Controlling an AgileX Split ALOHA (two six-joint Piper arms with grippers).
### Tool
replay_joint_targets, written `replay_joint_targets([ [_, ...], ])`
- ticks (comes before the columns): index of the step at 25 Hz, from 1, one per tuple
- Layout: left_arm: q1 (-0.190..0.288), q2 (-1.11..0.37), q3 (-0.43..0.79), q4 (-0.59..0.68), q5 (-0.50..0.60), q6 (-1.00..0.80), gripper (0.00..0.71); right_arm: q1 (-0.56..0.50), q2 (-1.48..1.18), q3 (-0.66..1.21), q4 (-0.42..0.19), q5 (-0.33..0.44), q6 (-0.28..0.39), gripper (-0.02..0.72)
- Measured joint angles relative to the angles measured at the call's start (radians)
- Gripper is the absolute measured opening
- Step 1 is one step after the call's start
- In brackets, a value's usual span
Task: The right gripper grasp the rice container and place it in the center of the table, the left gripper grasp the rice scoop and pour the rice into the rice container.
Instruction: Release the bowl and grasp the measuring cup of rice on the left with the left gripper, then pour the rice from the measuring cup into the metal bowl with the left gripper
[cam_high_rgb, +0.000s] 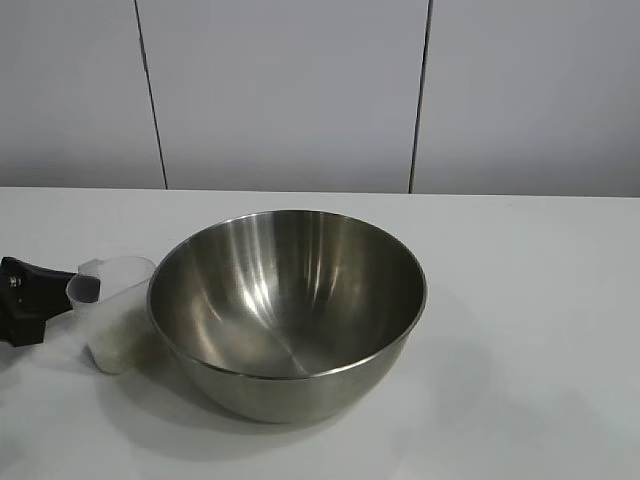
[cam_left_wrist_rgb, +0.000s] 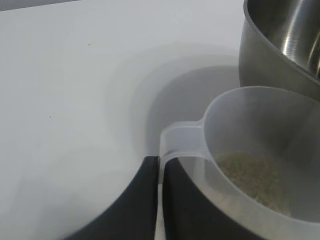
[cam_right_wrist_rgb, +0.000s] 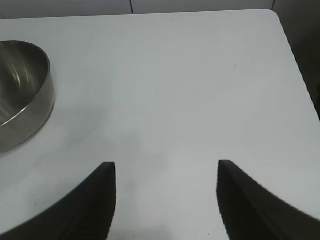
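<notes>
The rice container (cam_high_rgb: 287, 310), a shiny steel bowl, stands in the middle of the white table (cam_high_rgb: 530, 300) and looks empty; it also shows in the left wrist view (cam_left_wrist_rgb: 280, 45) and the right wrist view (cam_right_wrist_rgb: 22, 90). The rice scoop (cam_high_rgb: 113, 312), a clear plastic cup, stands upright just left of the bowl, close to its side, with rice (cam_left_wrist_rgb: 252, 180) in its bottom. My left gripper (cam_left_wrist_rgb: 160, 162) is shut on the scoop's wall by the lip (cam_left_wrist_rgb: 182, 140); its black body (cam_high_rgb: 25, 298) shows at the left edge. My right gripper (cam_right_wrist_rgb: 165, 167) is open and empty over bare table, right of the bowl.
The table's far right edge and rounded corner (cam_right_wrist_rgb: 280, 20) show in the right wrist view. A grey panelled wall (cam_high_rgb: 300, 90) stands behind the table.
</notes>
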Motion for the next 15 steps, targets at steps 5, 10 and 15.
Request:
replay_joint_targets([
  [5,0.000,-0.144,-0.003,-0.057,0.061,0.000,0.010,0.000,0.000,0.000,0.000,0.000,0.000,0.411],
  [10,-0.027,-0.380,-0.020,-0.046,0.228,-0.040,0.010,0.000,0.000,0.000,0.000,0.000,0.000,0.411],
  [15,-0.205,-0.595,-0.022,-0.037,0.458,-0.046,0.009,0.000,0.000,0.000,0.000,0.000,0.000,0.411],
])
